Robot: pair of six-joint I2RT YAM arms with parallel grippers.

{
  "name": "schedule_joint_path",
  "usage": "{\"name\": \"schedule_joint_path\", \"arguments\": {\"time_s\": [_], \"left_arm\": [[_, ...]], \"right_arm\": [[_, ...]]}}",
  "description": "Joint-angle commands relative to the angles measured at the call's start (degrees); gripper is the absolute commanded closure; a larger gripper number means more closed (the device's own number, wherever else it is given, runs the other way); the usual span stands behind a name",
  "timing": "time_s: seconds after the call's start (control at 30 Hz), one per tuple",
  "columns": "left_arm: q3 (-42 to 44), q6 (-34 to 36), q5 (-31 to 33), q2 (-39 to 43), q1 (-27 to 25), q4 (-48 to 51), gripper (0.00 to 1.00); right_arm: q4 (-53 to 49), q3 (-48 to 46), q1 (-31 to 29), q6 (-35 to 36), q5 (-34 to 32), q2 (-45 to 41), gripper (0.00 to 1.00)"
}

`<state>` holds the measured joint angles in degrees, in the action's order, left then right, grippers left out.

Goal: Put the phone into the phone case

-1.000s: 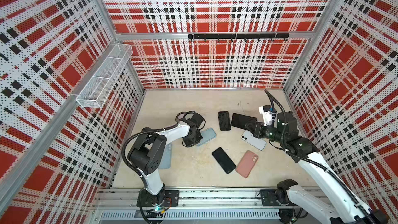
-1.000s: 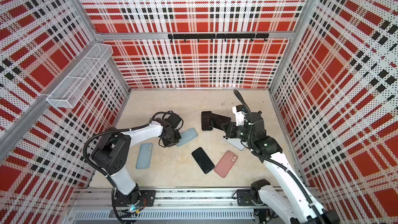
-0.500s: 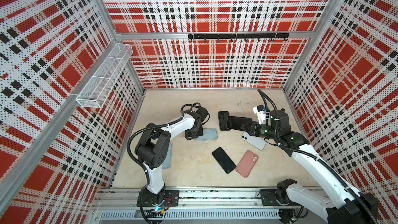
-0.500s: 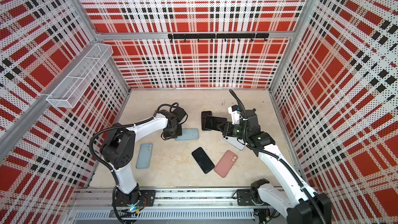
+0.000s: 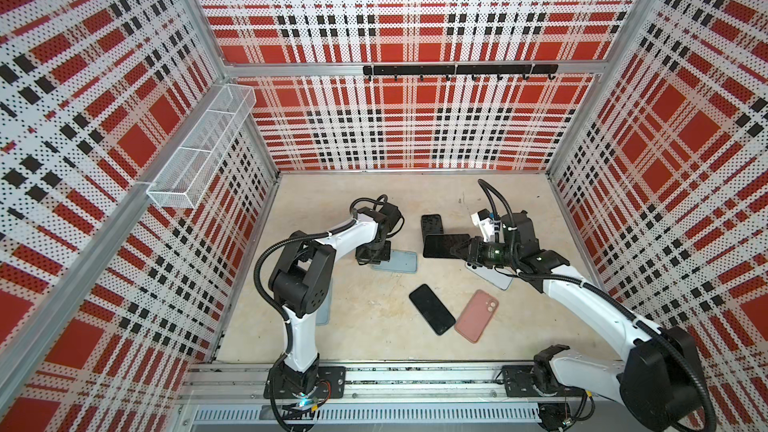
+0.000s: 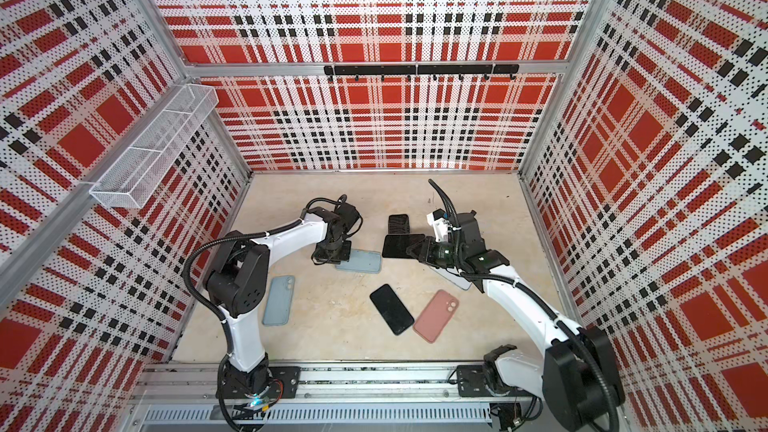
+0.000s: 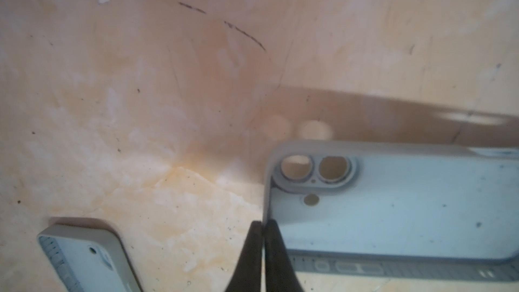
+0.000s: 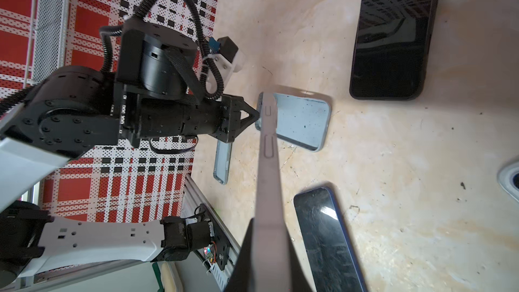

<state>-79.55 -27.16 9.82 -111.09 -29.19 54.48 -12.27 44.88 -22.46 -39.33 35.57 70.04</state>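
Nearest the arm bases lie spares: a black handset (image 5: 432, 315) and a pink case (image 5: 476, 315) side by side, and a second blue case (image 6: 279, 300) by the left arm. Further in, the left tool (image 7: 261, 224) is pinched shut on the short end wall of the pale blue phone case (image 7: 407, 206), beside its camera cut-outs. That end seems lifted slightly off the surface (image 5: 365, 201). Just beyond, the right tool (image 5: 460, 249) is clamped on one end of the dark phone (image 5: 442, 245), held above the surface, its free end toward the case but apart from it. Farthest back rests a black case (image 5: 432, 223). The phone case looks light and rubbery—its wall would likely flex, so a rim grip only steadies it. The phone is stiff, with slick faces that may slip—best held firmly by its end, free corner entering first.
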Motion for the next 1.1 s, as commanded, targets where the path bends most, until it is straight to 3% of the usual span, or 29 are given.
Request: {"name": "schedule_joint_path", "arguments": {"time_s": [0.0, 0.13, 0.33, 0.53, 0.57, 0.77, 1.07], "left_arm": [[-0.8, 0.0, -3.6, 2.6, 1.6, -1.2, 0.77], [2.2, -1.3, -12.2, 9.4, 5.8, -6.0, 0.61], [9.7, -3.3, -27.0, 18.6, 15.5, -15.2, 0.27], [20.5, -9.2, -41.6, 20.1, 23.4, -28.8, 0.18], [21.6, -9.8, -43.7, 19.7, 23.7, -30.5, 0.00], [23.4, -10.6, -46.2, 17.0, 23.4, -32.5, 0.00], [25.0, -13.2, -46.7, 12.9, 20.3, -35.0, 0.00]], "right_arm": [[6.9, 1.1, -1.6, -1.1, 0.7, 2.1, 1.00], [9.5, 3.1, -4.1, -2.1, 0.3, 6.7, 1.00], [16.1, 6.5, -8.9, -5.3, 0.0, 15.8, 1.00], [27.0, 9.1, -12.6, -11.8, -1.0, 25.8, 1.00], [28.9, 9.4, -13.0, -13.0, -0.7, 27.4, 1.00], [41.0, 9.5, -14.1, -20.6, 1.1, 35.6, 1.00], [36.0, 10.5, -14.1, -19.3, 1.0, 39.2, 1.00]]}}
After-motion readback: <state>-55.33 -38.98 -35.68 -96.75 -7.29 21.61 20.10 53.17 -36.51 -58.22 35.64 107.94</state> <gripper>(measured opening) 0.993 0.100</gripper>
